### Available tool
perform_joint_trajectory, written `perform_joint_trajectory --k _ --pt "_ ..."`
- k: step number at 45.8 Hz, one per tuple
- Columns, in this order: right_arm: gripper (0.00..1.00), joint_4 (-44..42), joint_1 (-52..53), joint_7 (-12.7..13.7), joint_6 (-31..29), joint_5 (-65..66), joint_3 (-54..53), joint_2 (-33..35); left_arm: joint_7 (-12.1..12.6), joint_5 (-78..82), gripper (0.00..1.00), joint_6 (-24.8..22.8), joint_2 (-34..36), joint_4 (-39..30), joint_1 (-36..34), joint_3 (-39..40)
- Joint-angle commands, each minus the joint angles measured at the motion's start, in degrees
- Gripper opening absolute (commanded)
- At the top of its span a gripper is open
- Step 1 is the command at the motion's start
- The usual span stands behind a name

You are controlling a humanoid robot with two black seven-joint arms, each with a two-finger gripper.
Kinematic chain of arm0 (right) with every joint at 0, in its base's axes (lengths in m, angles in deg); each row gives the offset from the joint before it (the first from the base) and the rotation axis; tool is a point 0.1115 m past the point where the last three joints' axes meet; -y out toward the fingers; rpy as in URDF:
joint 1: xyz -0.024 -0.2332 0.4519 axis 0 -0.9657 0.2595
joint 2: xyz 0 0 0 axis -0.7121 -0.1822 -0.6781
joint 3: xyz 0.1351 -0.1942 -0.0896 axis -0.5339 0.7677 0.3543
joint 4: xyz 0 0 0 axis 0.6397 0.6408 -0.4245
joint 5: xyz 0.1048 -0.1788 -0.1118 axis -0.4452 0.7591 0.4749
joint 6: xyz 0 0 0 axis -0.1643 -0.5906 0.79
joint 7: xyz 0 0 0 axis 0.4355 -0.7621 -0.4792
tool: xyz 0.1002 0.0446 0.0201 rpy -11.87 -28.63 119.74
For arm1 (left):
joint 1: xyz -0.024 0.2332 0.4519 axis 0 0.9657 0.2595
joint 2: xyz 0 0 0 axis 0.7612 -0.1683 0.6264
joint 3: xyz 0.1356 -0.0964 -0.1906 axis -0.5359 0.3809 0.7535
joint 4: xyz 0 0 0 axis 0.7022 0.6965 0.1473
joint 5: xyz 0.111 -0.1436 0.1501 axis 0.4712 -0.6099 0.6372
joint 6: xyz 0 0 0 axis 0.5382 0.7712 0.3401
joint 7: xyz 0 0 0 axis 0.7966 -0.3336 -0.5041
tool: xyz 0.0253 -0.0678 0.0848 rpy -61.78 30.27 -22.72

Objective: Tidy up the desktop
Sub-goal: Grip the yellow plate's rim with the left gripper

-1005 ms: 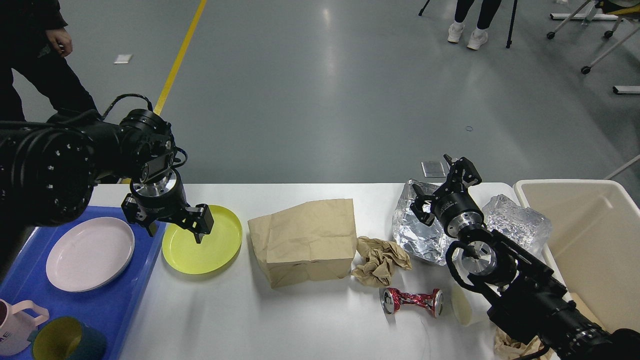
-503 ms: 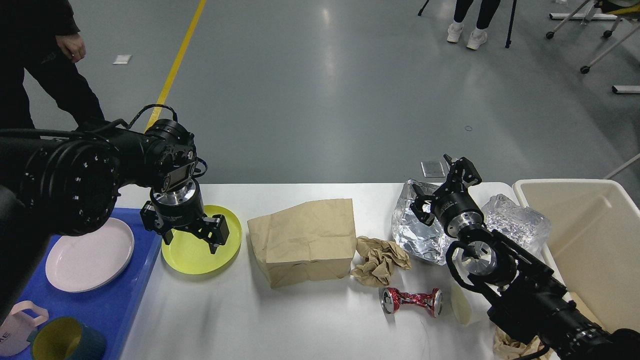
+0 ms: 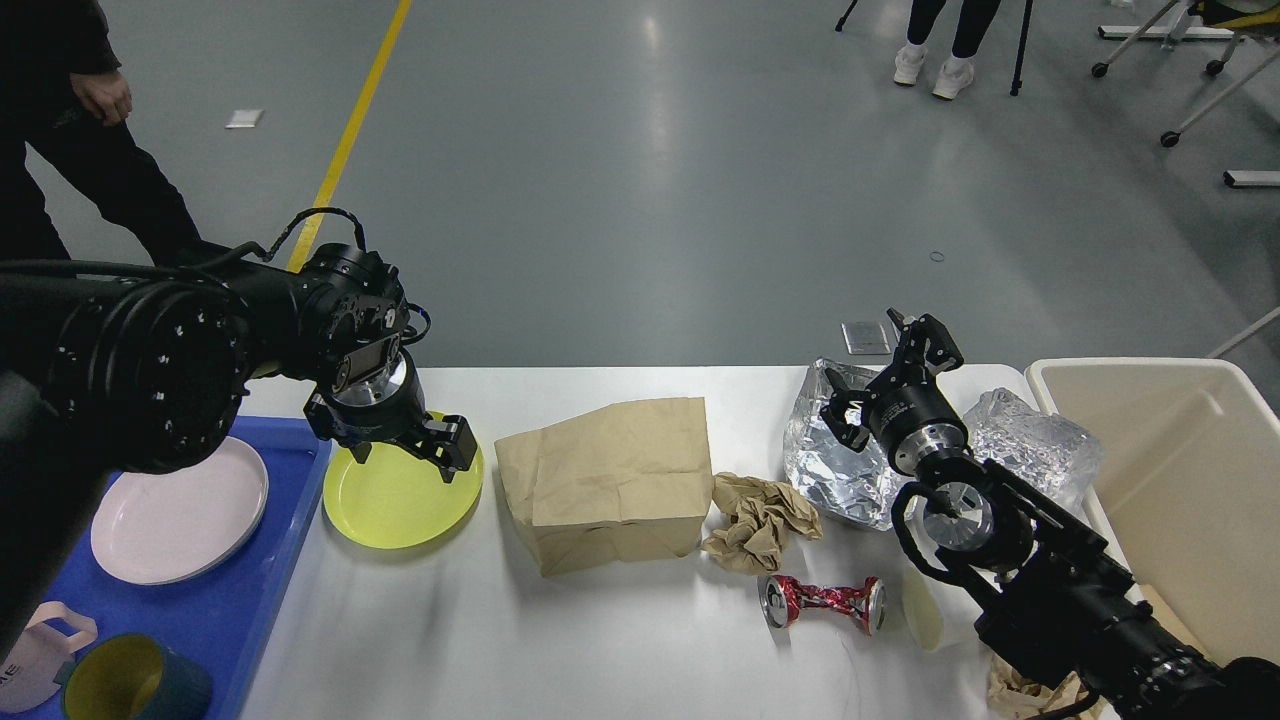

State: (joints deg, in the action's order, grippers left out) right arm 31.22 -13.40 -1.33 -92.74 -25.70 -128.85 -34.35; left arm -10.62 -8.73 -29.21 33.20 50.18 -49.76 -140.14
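Observation:
The white desktop (image 3: 600, 650) holds a yellow plate (image 3: 400, 500), a brown paper bag (image 3: 610, 485), a crumpled brown paper wad (image 3: 760, 520), a crushed red can (image 3: 822, 603), crumpled foil (image 3: 830, 470) and a crumpled clear plastic piece (image 3: 1040, 440). My left gripper (image 3: 408, 452) hangs open over the far edge of the yellow plate, holding nothing. At the table's far edge, my right gripper (image 3: 885, 372) stands open above the foil, with nothing between its fingers.
A blue tray (image 3: 240, 610) at the left carries a pink plate (image 3: 180, 510), a pale mug (image 3: 35, 650) and a green cup (image 3: 130, 685). A beige bin (image 3: 1190, 470) stands at the right. A white paper cup (image 3: 922, 612) lies beside the can. People stand beyond the table.
My left gripper has moved right and toward the far side, from the tray's edge across to the yellow plate's far rim. The right arm has not moved.

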Motion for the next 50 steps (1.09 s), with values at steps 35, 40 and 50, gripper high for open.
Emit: perform_joint_trajectory --k 35,40,50 --pt "1.00 0.00 0.00 0.00 -0.06 0.00 0.00 0.00 0.13 -0.02 0.96 0.19 0.74 0.00 1.16 -0.17" --pt "1.00 0.00 0.00 0.00 0.03 0.00 0.00 0.00 0.13 -0.02 0.96 0.19 0.83 0.00 2.83 -0.35" --pt "1.00 0.00 0.00 0.00 -0.06 0.00 0.00 0.00 -0.31 -0.11 0.96 0.10 2.41 0.09 3.62 -0.52"
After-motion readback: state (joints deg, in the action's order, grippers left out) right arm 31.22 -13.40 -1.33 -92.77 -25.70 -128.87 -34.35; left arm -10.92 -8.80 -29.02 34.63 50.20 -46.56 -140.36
